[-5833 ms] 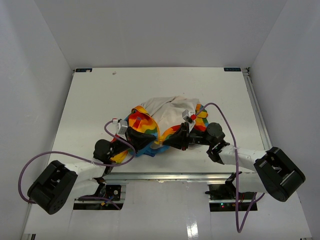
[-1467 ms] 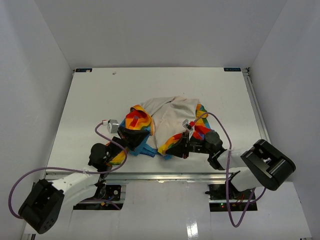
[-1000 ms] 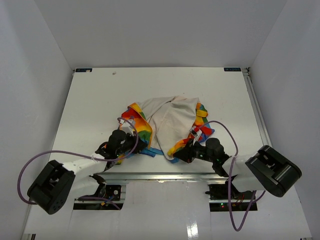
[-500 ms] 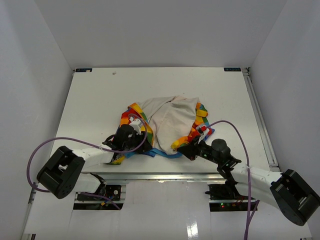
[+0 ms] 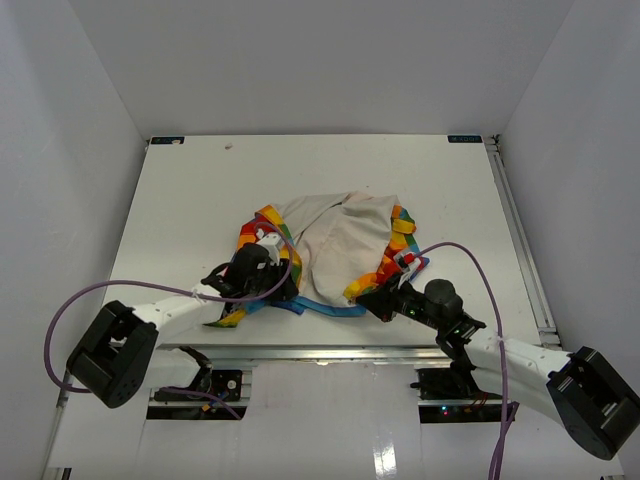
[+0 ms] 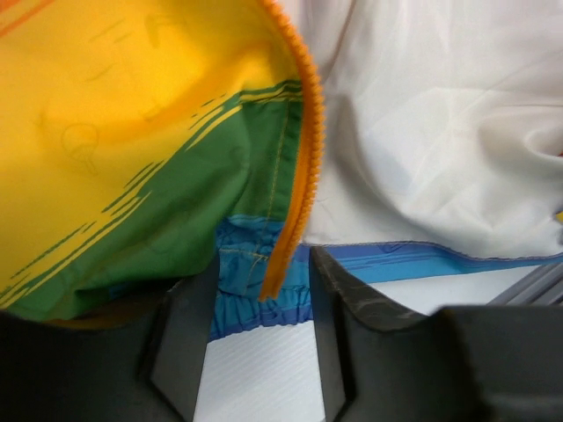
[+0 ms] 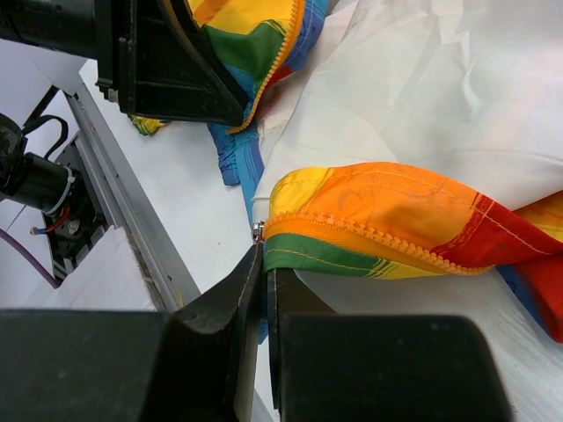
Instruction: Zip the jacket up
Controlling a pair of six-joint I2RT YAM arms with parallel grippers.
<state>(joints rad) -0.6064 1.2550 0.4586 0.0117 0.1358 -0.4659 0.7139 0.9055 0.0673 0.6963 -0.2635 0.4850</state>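
Note:
The jacket (image 5: pixel 340 232) lies crumpled near the table's front edge, cream lining up and rainbow panels at both sides. My left gripper (image 5: pixel 281 287) is at its left flap and stands open. In the left wrist view the flap's orange zipper tape (image 6: pixel 303 158) hangs down between the fingers (image 6: pixel 186 308) of the left gripper (image 6: pixel 264 268), touching neither, over blue trim (image 6: pixel 264 299). My right gripper (image 5: pixel 366 297) is at the right flap. Seen from the right wrist, the right gripper (image 7: pixel 264 264) is shut on the green hem corner of the jacket (image 7: pixel 396 211), just below a small metal zipper end (image 7: pixel 257 233).
A metal rail (image 5: pixel 330 350) runs along the table's front edge, close under both grippers. White walls enclose the table on three sides. Purple cables (image 5: pixel 455 247) loop off both arms. The black left gripper (image 7: pixel 167 61) shows at the top left of the right wrist view.
My left gripper has opened and let go of the jacket's left flap, which now rests low on the table. The right gripper has stayed shut on its corner.

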